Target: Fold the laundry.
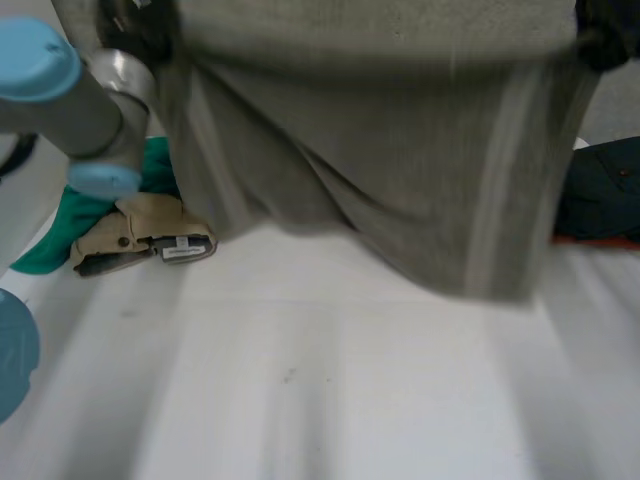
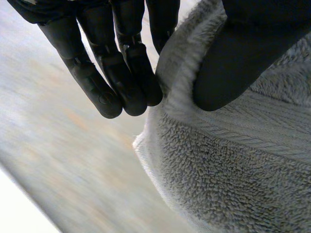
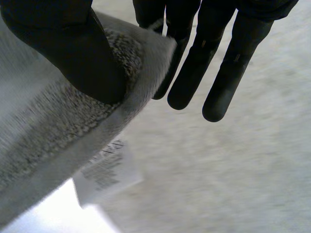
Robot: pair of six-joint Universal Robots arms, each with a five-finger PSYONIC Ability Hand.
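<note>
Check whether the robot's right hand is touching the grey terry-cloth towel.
Touching. The right wrist view shows the right hand pinching the grey terry-cloth towel at its hemmed corner, near its white label, between thumb and fingers.

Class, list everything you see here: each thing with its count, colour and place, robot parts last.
table: one, white, below everything
towel: one, grey, hanging from both hands
care label: one, white, on the towel's edge
green cloth: one, green, table's left side
beige garment: one, beige, against the green cloth
dark garment: one, navy, table's right side
left hand: one, black, pinching the towel
right hand: one, black, pinching the towel
</note>
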